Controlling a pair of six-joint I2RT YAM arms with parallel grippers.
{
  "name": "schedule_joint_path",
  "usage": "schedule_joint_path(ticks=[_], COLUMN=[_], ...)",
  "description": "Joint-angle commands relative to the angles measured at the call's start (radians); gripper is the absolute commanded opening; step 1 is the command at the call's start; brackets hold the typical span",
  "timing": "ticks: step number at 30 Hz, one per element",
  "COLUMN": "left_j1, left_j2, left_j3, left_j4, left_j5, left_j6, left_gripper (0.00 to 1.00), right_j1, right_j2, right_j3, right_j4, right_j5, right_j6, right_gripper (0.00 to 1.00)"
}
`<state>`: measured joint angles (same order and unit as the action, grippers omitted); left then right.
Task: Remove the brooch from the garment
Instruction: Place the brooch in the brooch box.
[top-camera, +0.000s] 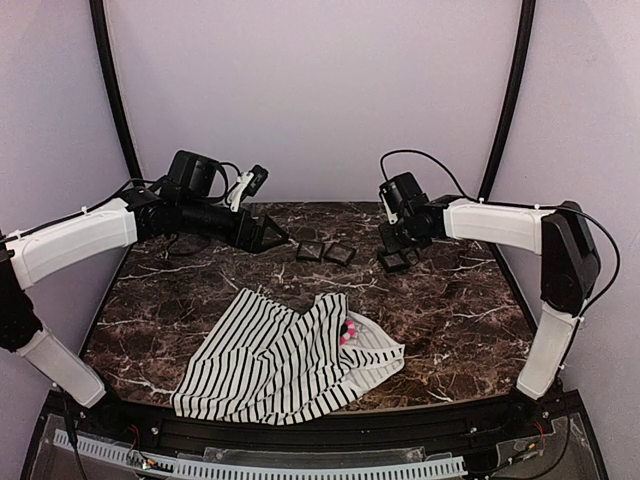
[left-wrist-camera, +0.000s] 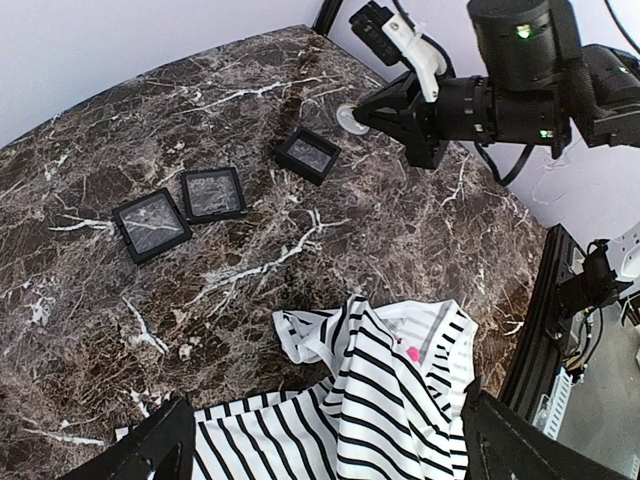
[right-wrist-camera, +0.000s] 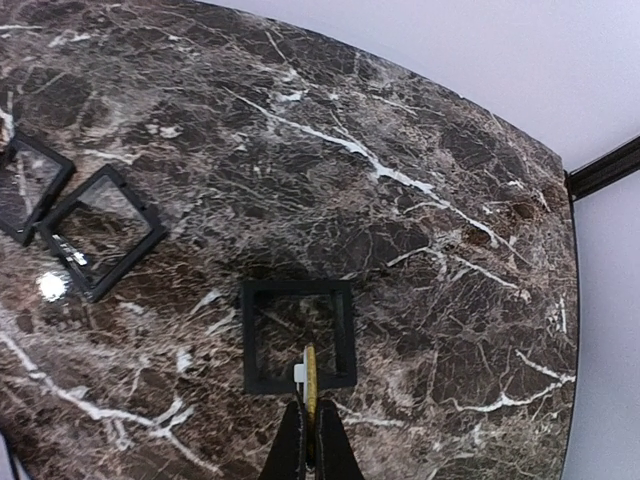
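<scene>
Left gripper (top-camera: 272, 234): jaws spread wide, empty, above far-left part of dark marble table (top-camera: 450, 330). Right gripper (right-wrist-camera: 308, 410): pinched tight on small thin gold-edged pale disc (right-wrist-camera: 310, 372), just over rightmost black square frame (right-wrist-camera: 298, 335); two more frames to its left. Pink-and-white patch on right fold of white black-striped cloth garment (top-camera: 265, 360), crumpled at near centre.

- No readable text, labels, brands or numbers in any view.
- garment (top-camera: 290, 355): stripes and pink-and-white patch only, no legible print.
- black frames (left-wrist-camera: 212, 193): no legible markings.
</scene>
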<state>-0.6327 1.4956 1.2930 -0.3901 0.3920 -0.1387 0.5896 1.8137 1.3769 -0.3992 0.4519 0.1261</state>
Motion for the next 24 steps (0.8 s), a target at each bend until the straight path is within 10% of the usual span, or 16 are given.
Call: schedule_joint_path(ticks=[1,24], left_j1=[0.001,0.001], left_j2=[-0.008,0.003], left_j3=[-0.003,0.007], left_j4=[-0.023,-0.041], left_j5=[-0.012,-0.007], left_j6=[-0.012,-0.02], left_gripper=[0.94,0.94], right_j1=[-0.027,-0.05], right_j2=[0.109,0.332], right_j3=[0.087,0.169], right_j4=[-0.026,-0.016], right_j5=[0.088,0.174], right_j6=[-0.056,-0.1], right_gripper=[0.0,0.0])
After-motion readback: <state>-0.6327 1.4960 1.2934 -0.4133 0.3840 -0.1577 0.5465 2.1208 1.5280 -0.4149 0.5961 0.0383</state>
